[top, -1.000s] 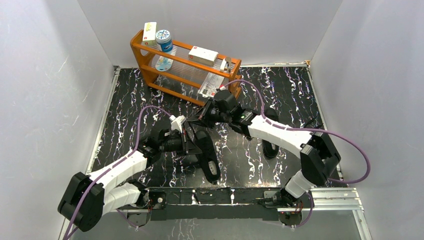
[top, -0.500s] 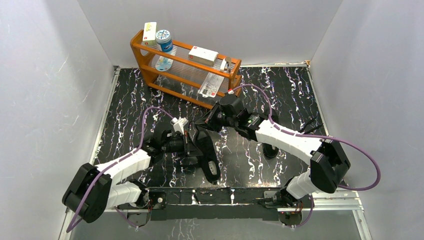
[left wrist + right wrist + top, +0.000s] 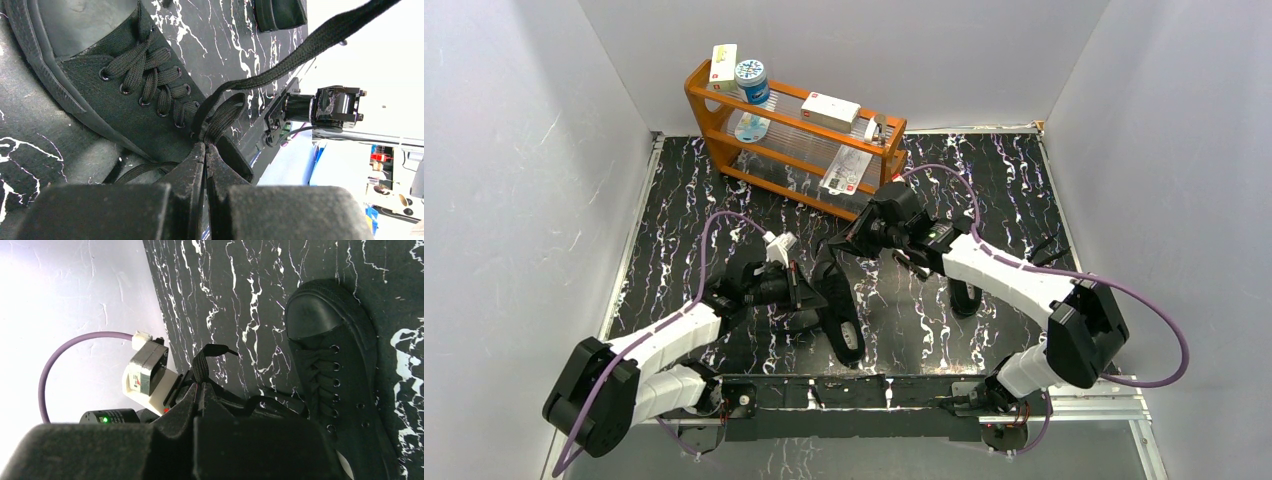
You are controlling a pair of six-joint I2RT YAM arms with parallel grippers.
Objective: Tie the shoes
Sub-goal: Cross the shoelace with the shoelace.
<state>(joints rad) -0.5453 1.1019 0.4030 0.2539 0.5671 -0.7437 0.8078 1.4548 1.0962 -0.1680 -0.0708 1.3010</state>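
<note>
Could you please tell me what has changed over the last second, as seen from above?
The right gripper, shut on a lace, drew back to the right, away from the left gripper, and its elbow swung outward. The left gripper stayed shut on a lace loop at the near shoe. That shoe and the other shoe did not move.

Left arm [image 3: 664, 335], right arm [image 3: 999, 272] over shoe [image 3: 846, 325].

Black canvas low-top lace-up sneaker [image 3: 842, 315], upright on its sole at the centre of the black marbled tabletop [image 3: 994, 180]. Its thin black laces [image 3: 150, 80] are threaded through the eyelets but untied: one strand is folded into a loop, another is drawn taut. Second matching sneaker [image 3: 965, 296] lies to its right, partly hidden.
</note>
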